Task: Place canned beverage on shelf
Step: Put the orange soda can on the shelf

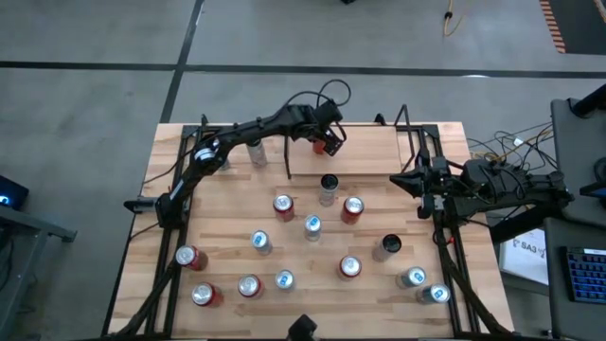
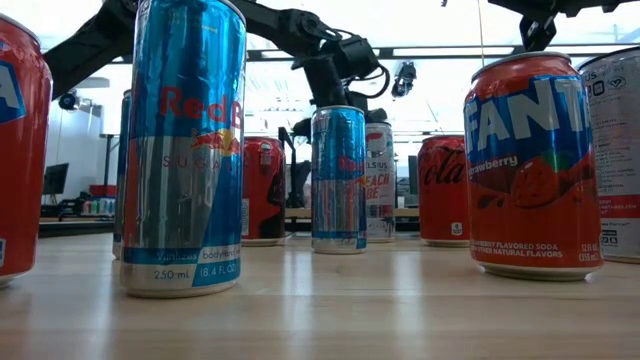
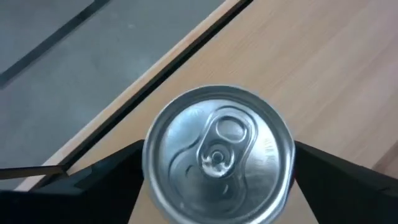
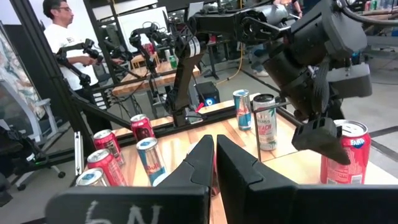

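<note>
One can [image 3: 217, 152] upright on shelf [image 1: 365, 152] | left gripper [image 1: 327, 138] open astride it | right gripper [image 1: 414, 182] shut, empty, counter [image 1: 227, 218] edge

Sixteen cans [image 1: 283, 206] counted from above, standing across one worktop [image 1: 227, 213] and one shelf [image 1: 369, 152]. Two arms, left arm [image 1: 237, 133] and right arm [image 1: 502, 185].

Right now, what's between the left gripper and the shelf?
A red can, standing on the shelf beneath the left gripper; the left wrist view shows it.
</note>
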You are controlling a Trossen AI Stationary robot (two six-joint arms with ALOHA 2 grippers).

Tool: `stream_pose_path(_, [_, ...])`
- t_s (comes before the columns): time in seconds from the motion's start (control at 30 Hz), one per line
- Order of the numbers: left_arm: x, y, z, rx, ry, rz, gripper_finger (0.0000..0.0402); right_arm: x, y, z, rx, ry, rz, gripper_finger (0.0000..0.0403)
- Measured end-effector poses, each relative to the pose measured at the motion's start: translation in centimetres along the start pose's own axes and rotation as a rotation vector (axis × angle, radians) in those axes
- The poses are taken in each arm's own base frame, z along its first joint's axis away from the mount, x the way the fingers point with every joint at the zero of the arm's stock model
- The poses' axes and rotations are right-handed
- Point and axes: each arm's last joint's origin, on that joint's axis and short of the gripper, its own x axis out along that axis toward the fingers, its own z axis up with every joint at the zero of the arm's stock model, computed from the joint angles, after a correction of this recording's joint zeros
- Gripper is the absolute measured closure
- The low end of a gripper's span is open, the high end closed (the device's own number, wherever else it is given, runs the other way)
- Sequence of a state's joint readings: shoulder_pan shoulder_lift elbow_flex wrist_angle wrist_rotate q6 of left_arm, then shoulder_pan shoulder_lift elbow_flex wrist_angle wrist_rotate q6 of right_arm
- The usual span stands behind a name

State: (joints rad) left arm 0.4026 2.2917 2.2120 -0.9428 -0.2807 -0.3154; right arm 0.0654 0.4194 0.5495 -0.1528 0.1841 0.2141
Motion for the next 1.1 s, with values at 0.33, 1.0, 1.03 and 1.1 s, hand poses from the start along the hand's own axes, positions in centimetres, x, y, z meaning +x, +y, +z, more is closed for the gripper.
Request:
stream_pose_path(0.33, [-5.7,0.1,0.7,0.115,0.0,0.046,0.003,0.8,0.1,-0.2,0.033,0.024,-0.01,0.0394])
stream_pose_path(1.0, [-22.8,-3.8,-7.7,0.549,-0.119,0.308,0.0069,11.3,1.3,-1.5,0.056,0.252,-0.243,0.0394])
stream_pose_path(1.03, [-23.2,-3.5,-8.5,0.56,-0.118,0.314,0.007,11.9,1.5,-1.1,0.066,0.236,-0.246,0.0394])
stream_pose_path(1.1, [-23.7,-2.7,-10.1,0.555,-0.124,0.312,0.0073,13.2,1.6,-1.0,0.069,0.241,-0.263,0.0394])
